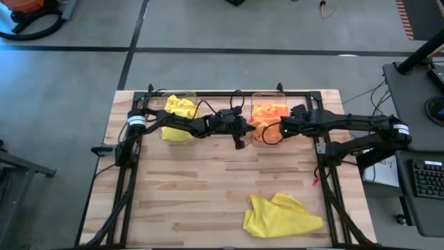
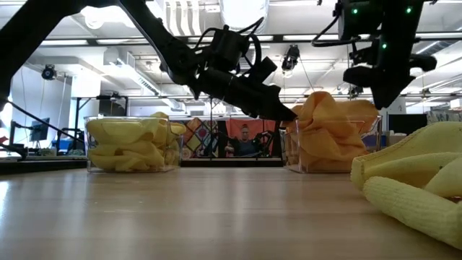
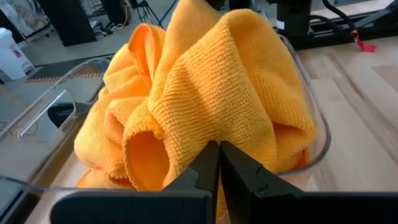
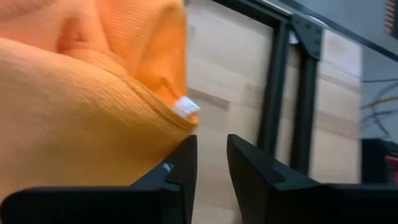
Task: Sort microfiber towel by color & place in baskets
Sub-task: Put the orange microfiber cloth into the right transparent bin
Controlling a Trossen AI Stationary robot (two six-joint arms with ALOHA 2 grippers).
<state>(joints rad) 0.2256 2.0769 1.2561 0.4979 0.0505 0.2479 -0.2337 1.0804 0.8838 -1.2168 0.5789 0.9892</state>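
Note:
Orange towels (image 1: 269, 114) are heaped in the right clear basket (image 1: 254, 97), bulging above its rim (image 2: 377, 144). Yellow towels (image 1: 179, 111) fill the left basket (image 2: 90, 144). One yellow towel (image 1: 281, 215) lies crumpled on the table near its near right corner (image 2: 419, 180). My left gripper (image 1: 244, 130) reaches across from the left, shut, with its tips at the orange heap's left side (image 2: 289, 113). My right gripper (image 1: 283, 130) hangs above the orange basket's right part (image 2: 381, 101), open by a narrow gap. My left gripper (image 3: 219, 148) meets a fold on the side of the orange heap (image 3: 205, 124) with its shut fingertips, coming slanting down from the table's left. No cloth shows between the fingers. The heap rests in the basket. My right gripper (image 4: 211, 152) has a tagged towel corner (image 4: 185, 109) just beside one finger (image 4: 180, 163); whether they touch I cannot tell.
A dark metal frame (image 1: 326, 160) runs along the table's left, right and far edges, close behind both baskets. Bare wood lies between the baskets and the loose yellow towel. Beyond the table is a room with a person seated far off (image 2: 247, 141).

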